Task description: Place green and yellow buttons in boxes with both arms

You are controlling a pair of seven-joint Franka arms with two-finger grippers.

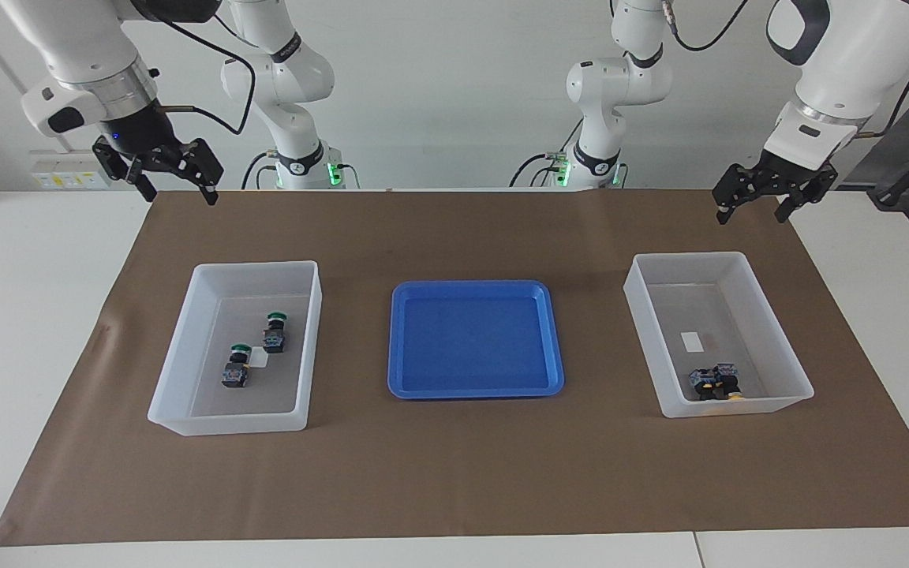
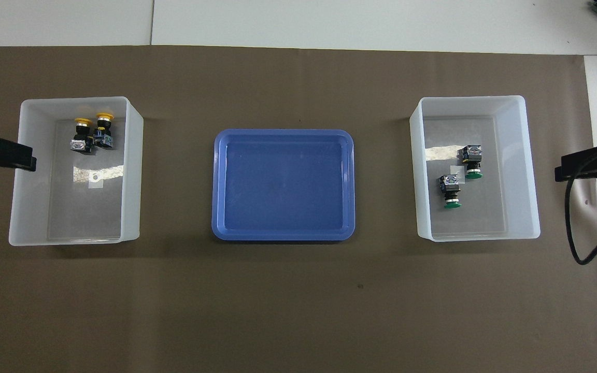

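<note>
Two green buttons [image 1: 274, 332] [image 1: 235, 367] lie in the white box [image 1: 186, 315] at the right arm's end; they also show in the overhead view [image 2: 472, 160] [image 2: 450, 190]. Two yellow buttons [image 1: 715, 384] lie together in a corner of the box [image 1: 774, 315] at the left arm's end, and show in the overhead view [image 2: 83, 135] [image 2: 103, 129]. My right gripper [image 1: 174, 189] [image 2: 583, 168] is open and empty, raised over the mat's edge beside the green buttons' box. My left gripper [image 1: 750, 213] [image 2: 13, 155] is open and empty, raised beside the yellow buttons' box.
A shallow blue tray [image 1: 474, 339] [image 2: 283, 184] with nothing in it lies on the brown mat [image 1: 454, 473] between the two boxes. Each box has a small white sticker on its floor. White table surrounds the mat.
</note>
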